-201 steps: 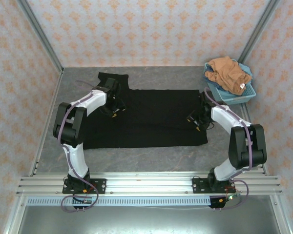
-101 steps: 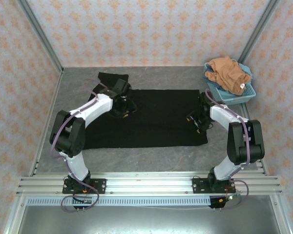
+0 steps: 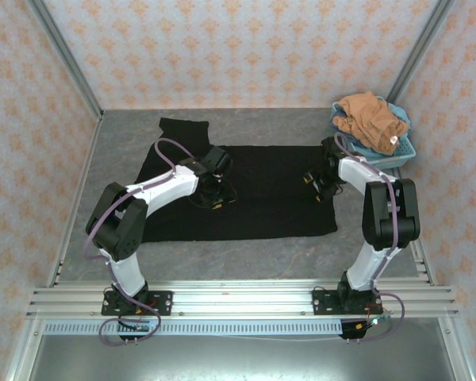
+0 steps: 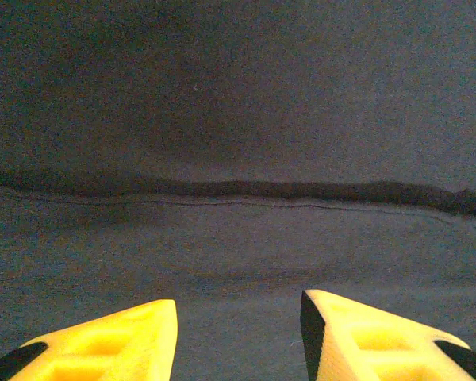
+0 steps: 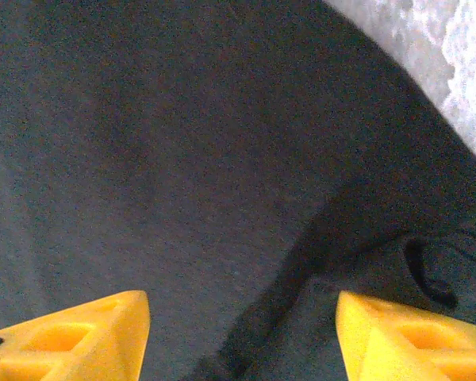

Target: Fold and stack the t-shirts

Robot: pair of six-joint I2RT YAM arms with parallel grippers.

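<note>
Hovering parted and empty, the left gripper (image 4: 238,317) and right gripper (image 5: 242,317) sit low over the black t-shirt (image 3: 262,186) spread on the table (image 3: 119,151), with the orange-brown t-shirt (image 3: 370,117) in the basket (image 3: 404,149); folding seems midway, next needing an edge pinched.

Grey table (image 3: 246,255): black t-shirt (image 3: 270,198) spread flat (mid-table), light-blue basket (image 3: 377,157) far right corner

black t-shirt (image 3: 262,194); orange-brown t-shirt (image 3: 370,116); light-blue basket (image 3: 390,159); grey table (image 3: 246,255)
</note>
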